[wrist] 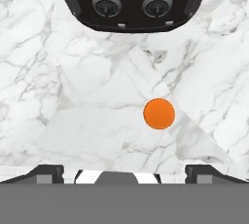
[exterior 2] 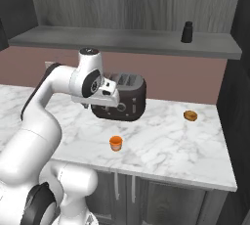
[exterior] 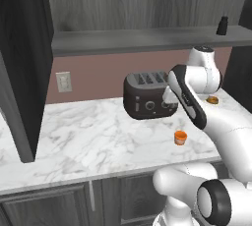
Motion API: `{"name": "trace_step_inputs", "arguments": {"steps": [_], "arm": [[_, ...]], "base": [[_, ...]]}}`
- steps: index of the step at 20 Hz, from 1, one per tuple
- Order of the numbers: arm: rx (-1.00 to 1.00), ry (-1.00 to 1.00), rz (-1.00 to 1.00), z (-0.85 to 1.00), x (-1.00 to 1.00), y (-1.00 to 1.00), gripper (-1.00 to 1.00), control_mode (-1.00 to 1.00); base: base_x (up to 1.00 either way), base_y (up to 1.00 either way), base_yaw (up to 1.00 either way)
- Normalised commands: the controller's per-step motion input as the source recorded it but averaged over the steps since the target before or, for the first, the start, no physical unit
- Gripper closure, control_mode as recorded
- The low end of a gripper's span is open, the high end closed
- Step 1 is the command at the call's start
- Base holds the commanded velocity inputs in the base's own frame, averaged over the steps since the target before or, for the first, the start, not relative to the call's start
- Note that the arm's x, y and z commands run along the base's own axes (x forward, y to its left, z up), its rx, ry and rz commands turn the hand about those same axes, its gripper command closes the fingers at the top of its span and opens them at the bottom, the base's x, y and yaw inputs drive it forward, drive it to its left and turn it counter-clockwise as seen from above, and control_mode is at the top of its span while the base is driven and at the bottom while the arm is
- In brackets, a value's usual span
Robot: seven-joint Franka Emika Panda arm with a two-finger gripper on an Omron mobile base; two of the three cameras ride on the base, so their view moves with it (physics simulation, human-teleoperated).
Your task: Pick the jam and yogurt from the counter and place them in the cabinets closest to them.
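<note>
white marble counter (exterior: 88, 136) runs beneath dark grey wall cabinets (exterior 2: 132, 1), where a black bottle (exterior 2: 187, 32) stands on the flat shelf above and to the right of the toaster (exterior 2: 126, 102). the yogurt (exterior 2: 115, 143), a small orange cup, sits upright on the counter in front of the toaster, well apart from it. the gripper (wrist: 124, 173) hangs above the yogurt, jaws spread wide and holding nothing. a brown round item (exterior 2: 190, 116) lies to the toaster's right.

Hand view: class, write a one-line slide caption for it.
Looking straight down, the open gripper hangs above the yogurt on the counter, toaster beyond.
</note>
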Motion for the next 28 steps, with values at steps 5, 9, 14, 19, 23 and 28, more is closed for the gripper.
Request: {"name": "trace_step_inputs", "arguments": {"steps": [5, 9, 14, 19, 23, 28], "arm": [[0.00, 0.03, 0.00, -0.48, -0.01, -0.01, -1.00, -1.00], [0.00, 0.01, 0.00, -0.48, -0.02, -0.04, -1.00, -1.00], [0.00, 0.00, 0.00, -0.42, 0.00, -0.07, -1.00, -1.00], [0.00, 0.00, 0.00, -0.36, 0.00, -0.08, -1.00, -1.00], [0.00, 0.00, 0.00, -0.29, 0.00, -0.13, -1.00, -1.00], [0.00, -0.02, 0.00, -0.24, 0.06, -0.27, -1.00, -1.00]], "base": [[0.00, 0.00, 0.00], [0.00, 0.00, 0.00], [0.00, 0.00, 0.00], [0.00, 0.00, 0.00], [0.00, 0.00, 0.00], [0.00, 0.00, 0.00]]}}
